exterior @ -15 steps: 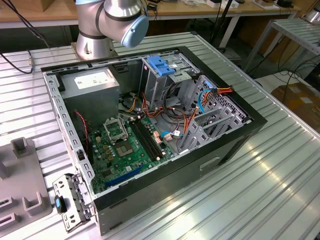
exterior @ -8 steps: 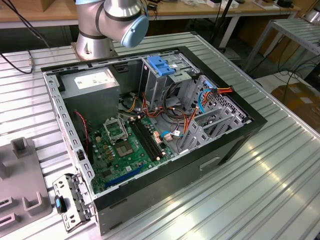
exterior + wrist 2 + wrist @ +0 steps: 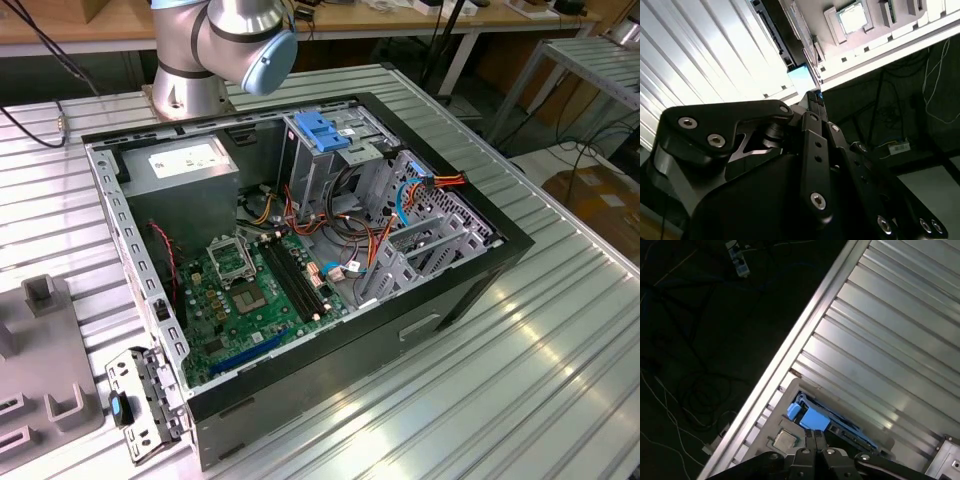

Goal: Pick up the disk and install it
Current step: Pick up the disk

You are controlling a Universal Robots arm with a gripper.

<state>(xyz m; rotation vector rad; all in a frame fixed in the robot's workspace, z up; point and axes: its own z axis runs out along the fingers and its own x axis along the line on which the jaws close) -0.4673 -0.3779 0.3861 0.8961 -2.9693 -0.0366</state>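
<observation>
The disk (image 3: 814, 418) stands on edge in a slot of a grey holder plate (image 3: 771, 424) near the table's edge; its blue carrier frame faces me and its dark edge runs off to one side. In the second wrist view the disk (image 3: 801, 79) is a pale blue patch just past the fingertips. My gripper (image 3: 815, 436) hangs right above the blue frame, a short way off it, with its black fingers together and nothing between them. In the second wrist view the gripper (image 3: 813, 95) points down at the same spot.
An open computer case (image 3: 470, 270) lies on the ribbed metal table (image 3: 560, 380), with a blue-handled drive cage (image 3: 322, 130) and a grey box (image 3: 185, 165) inside. A square chip (image 3: 785, 439) sits on the holder plate beside the disk. Dark floor with cables (image 3: 700, 340) lies past the table's edge.
</observation>
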